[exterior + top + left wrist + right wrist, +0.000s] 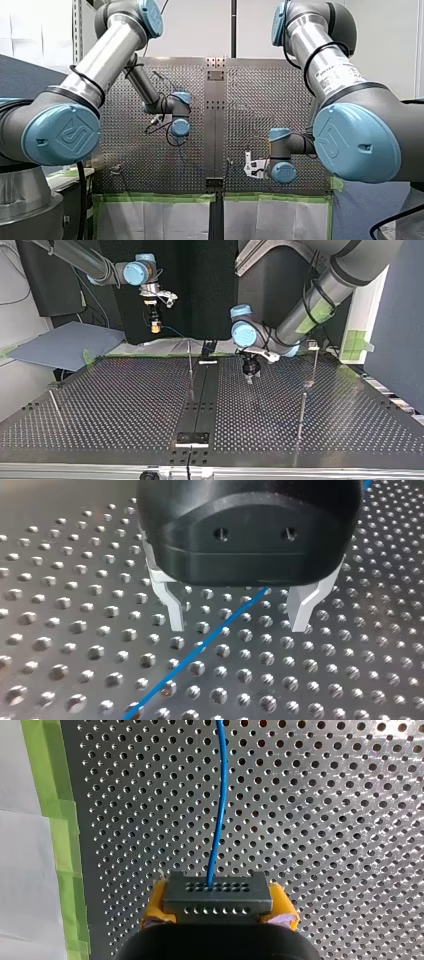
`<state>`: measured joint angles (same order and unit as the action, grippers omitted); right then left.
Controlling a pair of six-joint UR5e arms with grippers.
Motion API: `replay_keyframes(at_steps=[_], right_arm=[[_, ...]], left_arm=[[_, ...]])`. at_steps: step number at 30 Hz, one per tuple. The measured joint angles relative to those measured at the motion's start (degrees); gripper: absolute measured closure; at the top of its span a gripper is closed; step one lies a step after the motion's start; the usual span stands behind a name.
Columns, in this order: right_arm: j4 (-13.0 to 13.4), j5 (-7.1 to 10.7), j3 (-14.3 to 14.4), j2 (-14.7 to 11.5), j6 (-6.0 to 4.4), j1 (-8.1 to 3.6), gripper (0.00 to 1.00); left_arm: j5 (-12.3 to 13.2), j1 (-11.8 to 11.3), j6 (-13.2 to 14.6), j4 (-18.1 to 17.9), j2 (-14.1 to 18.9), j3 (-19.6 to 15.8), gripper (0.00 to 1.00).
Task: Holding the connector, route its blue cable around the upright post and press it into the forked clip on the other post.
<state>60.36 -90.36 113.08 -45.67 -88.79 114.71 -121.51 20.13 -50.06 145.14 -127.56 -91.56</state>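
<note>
My right gripper is shut on a dark grey connector, gripped between its yellow pads. The blue cable runs out of the connector's face over the perforated plate. In the top view this gripper hangs high above the table's far edge, at the left. My left gripper stands open just above the table, metal fingers on either side of the blue cable lying there, touching nothing. It shows right of centre in the top view. A thin upright post stands near the middle.
At the top view's right, a tall post carries a small fitting at its top, with another post nearer the camera. A short rod leans at the left. A dark centre strip divides the table. Green tape edges the plate.
</note>
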Motion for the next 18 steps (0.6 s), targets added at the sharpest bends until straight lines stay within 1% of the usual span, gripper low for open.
replay_keyframes(at_steps=[5, 8, 12, 18], right_arm=[[-0.07, 0.0, 0.0, 0.0, 0.0, -0.01, 1.0], [-0.07, 0.0, 0.0, -0.02, 0.0, 0.01, 1.0], [0.04, 0.0, 0.0, -0.01, 0.0, 0.01, 1.0], [0.23, 0.0, 0.0, -0.01, -0.02, -0.01, 1.0]], left_arm=[[-1.75, -0.03, 1.51, 0.36, -2.35, 1.35, 0.0], [-2.18, -0.19, 1.84, 0.22, -3.84, 1.59, 0.0], [-1.64, -0.3, 1.89, 0.18, -5.41, 1.64, 0.0], [-0.68, -0.33, 1.68, 0.68, -5.94, 1.67, 0.0]])
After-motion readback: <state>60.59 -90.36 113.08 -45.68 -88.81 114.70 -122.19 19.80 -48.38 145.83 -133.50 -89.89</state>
